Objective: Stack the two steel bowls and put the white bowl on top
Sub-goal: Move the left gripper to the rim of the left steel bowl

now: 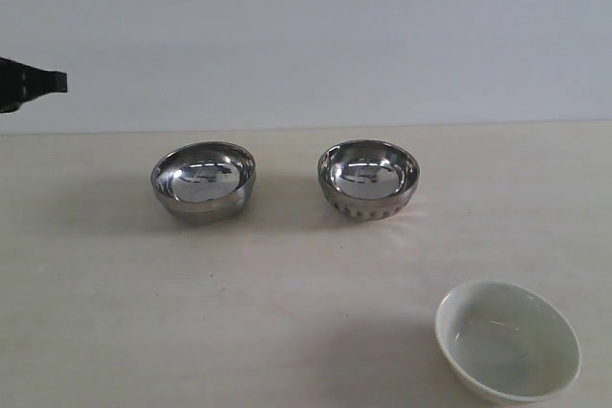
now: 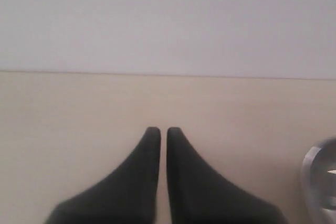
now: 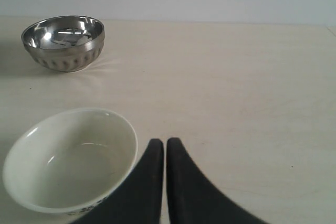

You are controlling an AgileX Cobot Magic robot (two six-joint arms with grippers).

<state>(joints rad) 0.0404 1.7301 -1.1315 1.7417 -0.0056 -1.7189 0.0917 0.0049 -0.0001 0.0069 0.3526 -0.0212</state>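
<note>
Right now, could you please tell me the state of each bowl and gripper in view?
Smooth-sided shiny steel bowl: upright, empty, unstacked.
Ribbed shiny steel bowl: upright, empty, unstacked.
Glossy off-white ceramic bowl: upright, empty, standing alone.
Left gripper: shut, holding nothing.
Right gripper: shut, holding nothing.

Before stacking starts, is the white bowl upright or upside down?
Upright: the white bowl rests open side up, inside visible.

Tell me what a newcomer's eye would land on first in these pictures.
Two mirror-bright bowls stand side by side, apart, in the middle of the scene: the smooth steel bowl on the left, the ribbed steel bowl on the right. The white bowl sits empty toward the exterior view's lower right, close to the shut right gripper.
</note>
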